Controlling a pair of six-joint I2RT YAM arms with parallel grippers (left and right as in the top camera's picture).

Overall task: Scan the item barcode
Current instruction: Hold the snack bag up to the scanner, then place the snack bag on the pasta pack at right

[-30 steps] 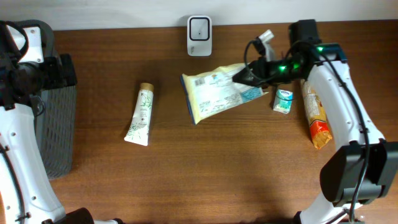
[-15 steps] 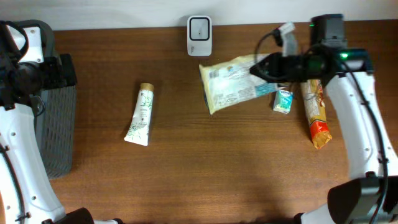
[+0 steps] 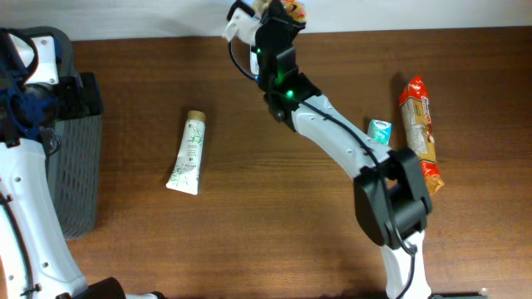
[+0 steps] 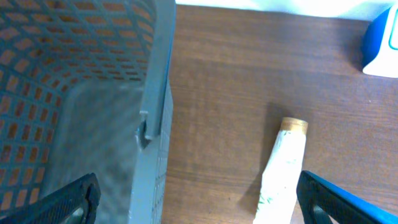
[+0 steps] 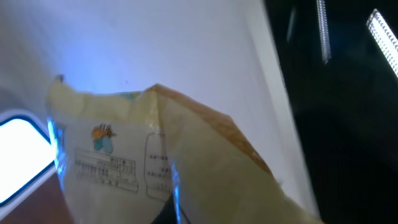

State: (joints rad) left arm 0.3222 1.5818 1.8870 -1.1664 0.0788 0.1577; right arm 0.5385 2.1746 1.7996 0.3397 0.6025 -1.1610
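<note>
My right gripper point(image 3: 278, 18) is shut on a pale yellow pouch point(image 3: 288, 8), held up at the table's back edge. In the right wrist view the pouch point(image 5: 124, 155) fills the lower middle of the frame, its printed label side showing with blue light on it. The white scanner is hidden under the right arm in the overhead view. It shows as a white, blue-lit block point(image 4: 380, 40) in the left wrist view and at the left edge point(image 5: 15, 152) of the right wrist view. My left gripper point(image 4: 199, 205) hangs open at the far left, over the basket's edge, with nothing between its fingers.
A grey mesh basket point(image 3: 71, 166) stands at the left edge. A white tube with a tan cap point(image 3: 187, 152) lies left of centre. A small green-and-white box point(image 3: 380, 131) and a long orange snack packet point(image 3: 420, 133) lie at the right.
The right arm has swung left and back with the pouch, from the right side of the table to above the scanner, which it now covers. The left arm has not moved.
</note>
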